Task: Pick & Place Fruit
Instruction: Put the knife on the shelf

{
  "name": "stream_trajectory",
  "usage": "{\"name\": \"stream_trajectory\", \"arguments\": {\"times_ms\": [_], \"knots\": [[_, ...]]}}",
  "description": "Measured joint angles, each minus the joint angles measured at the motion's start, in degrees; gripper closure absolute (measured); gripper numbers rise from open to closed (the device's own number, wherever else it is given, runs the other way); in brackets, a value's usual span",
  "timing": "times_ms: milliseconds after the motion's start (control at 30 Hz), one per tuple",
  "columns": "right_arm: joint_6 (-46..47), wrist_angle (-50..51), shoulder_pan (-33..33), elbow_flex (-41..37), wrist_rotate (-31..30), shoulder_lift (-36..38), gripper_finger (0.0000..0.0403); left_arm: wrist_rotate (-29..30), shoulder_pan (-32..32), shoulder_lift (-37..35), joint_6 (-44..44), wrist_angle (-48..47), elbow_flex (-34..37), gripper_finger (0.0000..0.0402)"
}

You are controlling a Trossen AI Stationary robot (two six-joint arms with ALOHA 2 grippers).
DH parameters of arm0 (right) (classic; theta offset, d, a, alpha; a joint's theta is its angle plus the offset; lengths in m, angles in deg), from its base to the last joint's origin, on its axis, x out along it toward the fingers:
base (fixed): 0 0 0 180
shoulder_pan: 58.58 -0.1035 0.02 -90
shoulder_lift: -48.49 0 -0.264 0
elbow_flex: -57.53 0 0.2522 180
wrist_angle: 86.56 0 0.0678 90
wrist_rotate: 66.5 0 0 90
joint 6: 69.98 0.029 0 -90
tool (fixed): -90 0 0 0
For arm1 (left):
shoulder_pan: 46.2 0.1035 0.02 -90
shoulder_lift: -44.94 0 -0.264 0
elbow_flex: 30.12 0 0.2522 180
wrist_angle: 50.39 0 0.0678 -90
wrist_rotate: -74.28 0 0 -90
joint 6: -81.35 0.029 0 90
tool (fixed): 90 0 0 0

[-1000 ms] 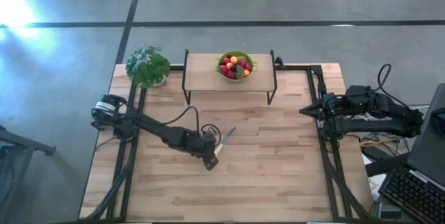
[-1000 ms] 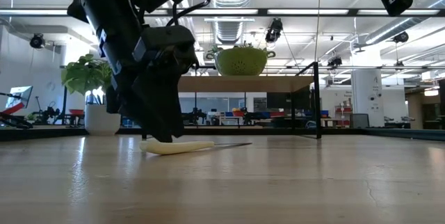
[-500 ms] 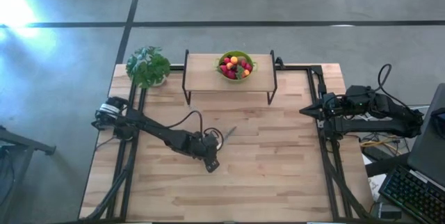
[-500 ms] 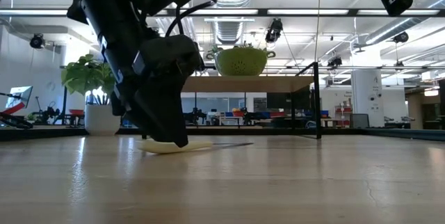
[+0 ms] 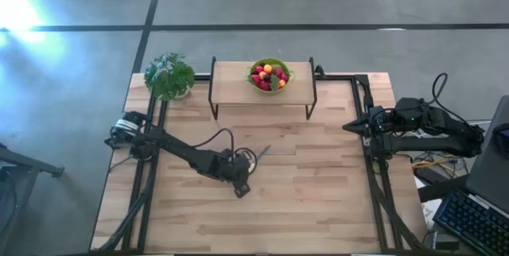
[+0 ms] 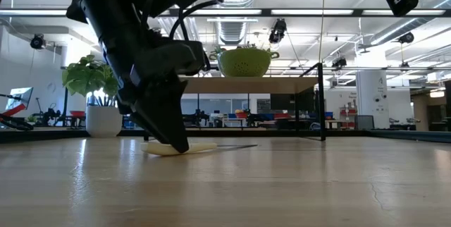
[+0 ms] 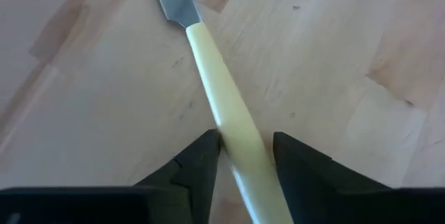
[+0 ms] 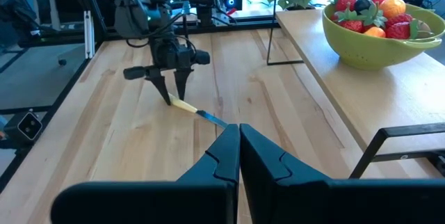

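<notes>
Left gripper [image 7: 242, 160] straddles the knife [image 7: 221, 116] handle

The fingers stand slightly apart, one each side of the pale handle, which lies flat on the table [image 5: 318, 184], blade toward the shelf [image 5: 238, 86]. The fruit [image 5: 269, 75] sits in the green bowl [image 5: 271, 87] there. The right gripper [image 5: 348, 127], closed, waits at the table's right edge.

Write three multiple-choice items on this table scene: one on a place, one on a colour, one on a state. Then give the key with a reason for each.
1. Where does the green bowl of fruit stand?
A. on the raised wooden shelf
B. on the floor
C. beside the keyboard

2. What colour is the handle of the knife?
A. red
B. pale yellow
C. blue

3. How is the right claw?
A. gripping the plant
B. wide open
C. shut, empty

Key: A, the high view shows the bowl on the shelf; B, the left wrist view shows the pale handle between the left claw fingers; C, its fingers meet with nothing between.
</notes>
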Motion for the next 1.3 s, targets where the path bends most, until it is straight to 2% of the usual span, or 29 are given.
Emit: {"name": "stream_trajectory", "arguments": {"times_ms": [333, 567, 900, 1300], "knots": [[0.0, 0.0, 0.0, 0.02, 0.0, 0.0, 0.0394, 2.38, 0.09, 0.02, 2.23, -0.53, 0.27, 0.033], [0.0, -0.02, -0.01, 0.02, 0.0, 0.0, 0.0394, 3.01, 0.26, 0.13, 10.52, 3.02, 0.43, 0.0321], [0.0, 0.0, -0.02, 0.0, 0.0, -0.01, 0.0394, 1.4, 0.15, -1.17, 9.16, 4.07, 0.53, 0.0334], [0.0, 0.0, -0.02, 0.0, 0.0, 0.0, 0.0394, 2.26, -0.11, -11.6, 12.16, 4.33, -0.77, 0.0334]]}}
